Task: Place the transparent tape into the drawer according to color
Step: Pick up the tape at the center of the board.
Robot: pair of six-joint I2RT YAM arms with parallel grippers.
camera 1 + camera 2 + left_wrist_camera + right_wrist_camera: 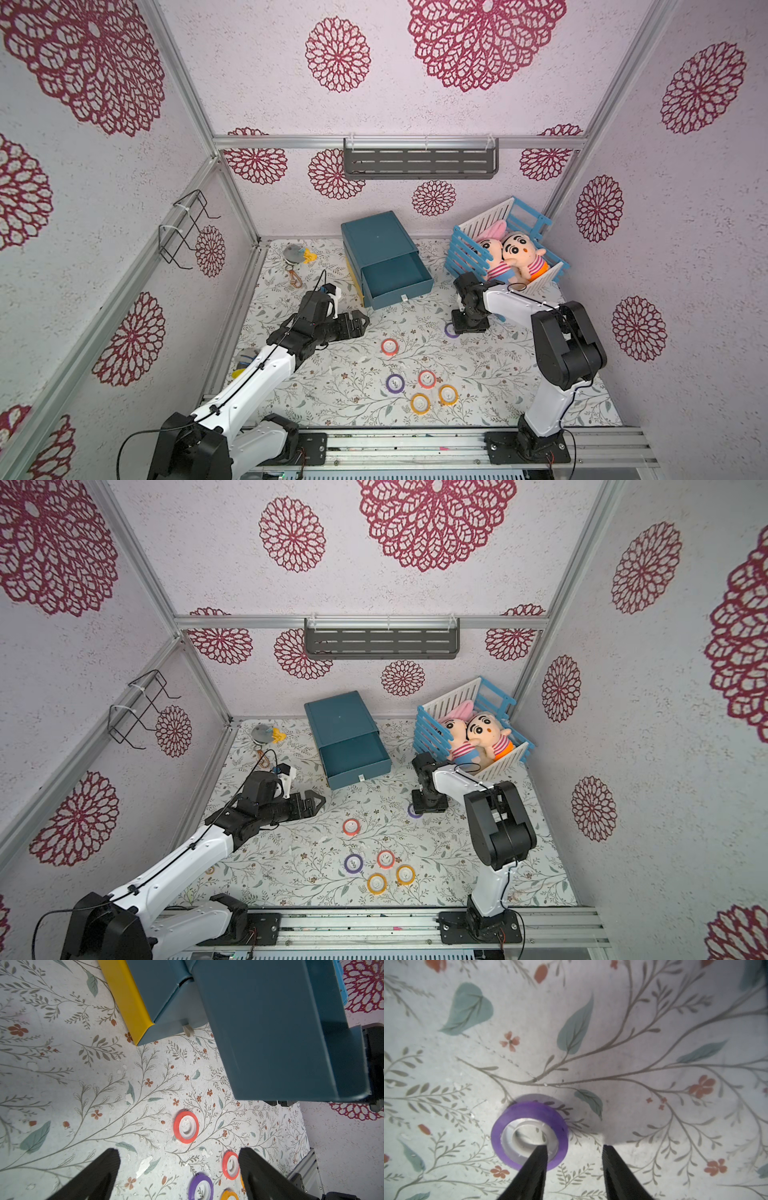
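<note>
Right gripper (574, 1147): half spread, one finger inside purple tape roll (529, 1112) core, other outside.
Left gripper (179, 1150): spread wide.

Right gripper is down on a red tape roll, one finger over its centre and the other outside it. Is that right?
Not quite: the roll is purple, not red. The right wrist view shows the right gripper down on the purple tape roll, one of its fingers over the centre and the other outside it.
</note>
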